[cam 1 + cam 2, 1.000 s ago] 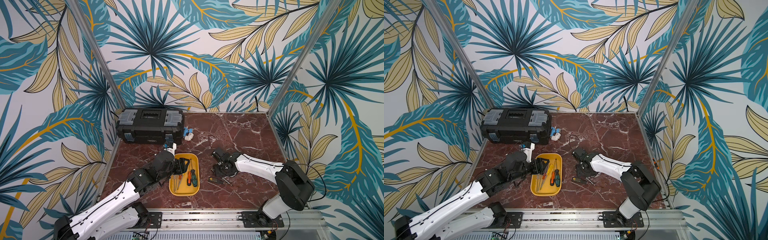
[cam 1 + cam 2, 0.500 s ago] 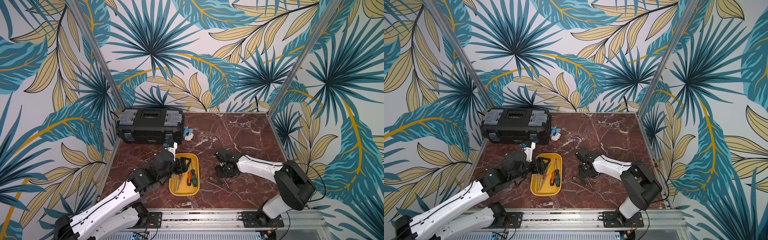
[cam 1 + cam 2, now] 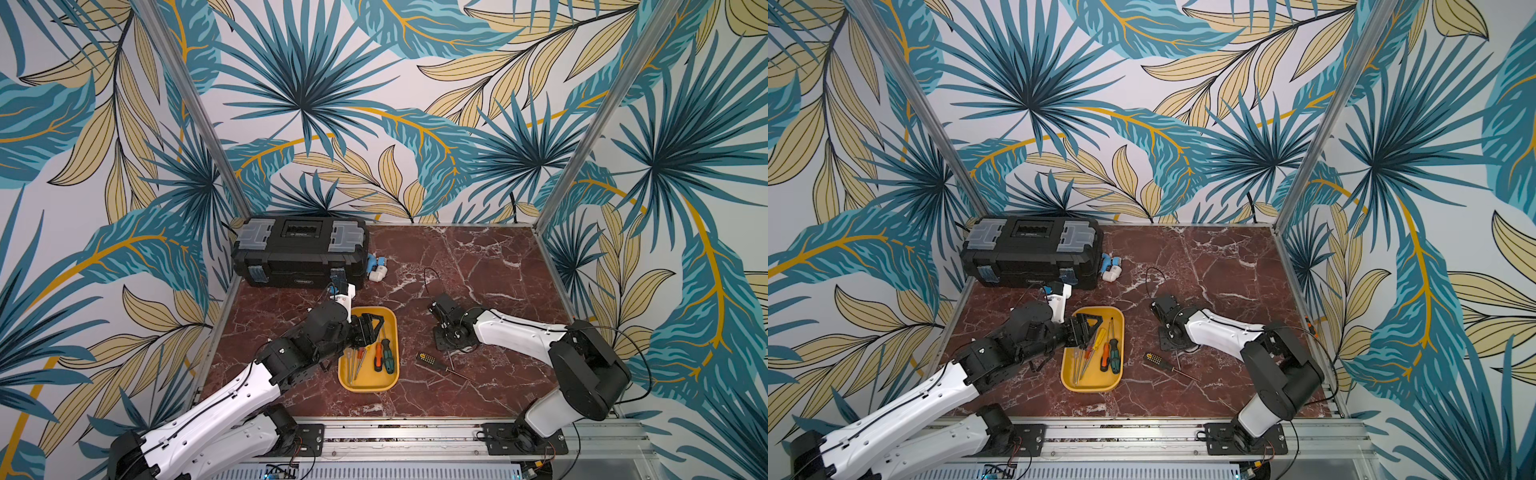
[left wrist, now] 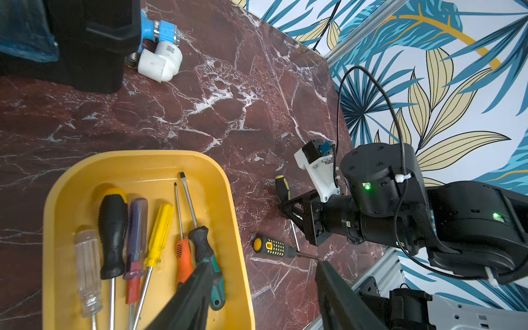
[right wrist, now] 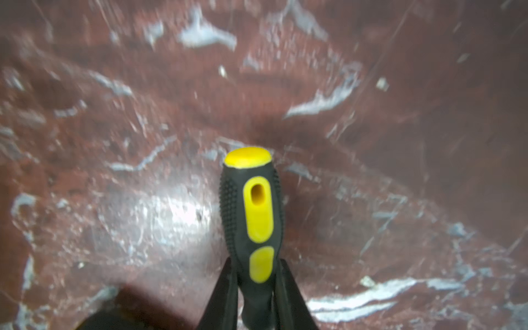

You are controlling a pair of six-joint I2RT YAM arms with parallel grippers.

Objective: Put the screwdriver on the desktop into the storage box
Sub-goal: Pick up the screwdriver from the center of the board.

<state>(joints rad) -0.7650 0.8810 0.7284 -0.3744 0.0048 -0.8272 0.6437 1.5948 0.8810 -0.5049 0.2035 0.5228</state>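
A black screwdriver with yellow inlays (image 5: 258,211) lies on the red-brown marble desktop (image 3: 478,266). My right gripper (image 5: 255,261) points down over it, and its jaws press both sides of the handle. In the left wrist view the same handle (image 4: 283,185) sticks out beyond the right gripper (image 4: 288,205). Between that gripper and the box lies a second screwdriver with a yellow-dotted handle (image 3: 432,360). The yellow storage box (image 3: 390,320) holds several screwdrivers. My left gripper (image 3: 365,328) hangs open over the box's far end, holding nothing.
A black toolbox with grey clasps (image 3: 299,253) stands at the back left. Blue and white pipe fittings (image 3: 377,268) lie beside it. Aluminium rails (image 3: 415,428) edge the front, and patterned walls close in the other sides.
The right gripper's jaws have closed from wide apart onto the screwdriver handle, after a small shift toward the right. The left arm has not moved.
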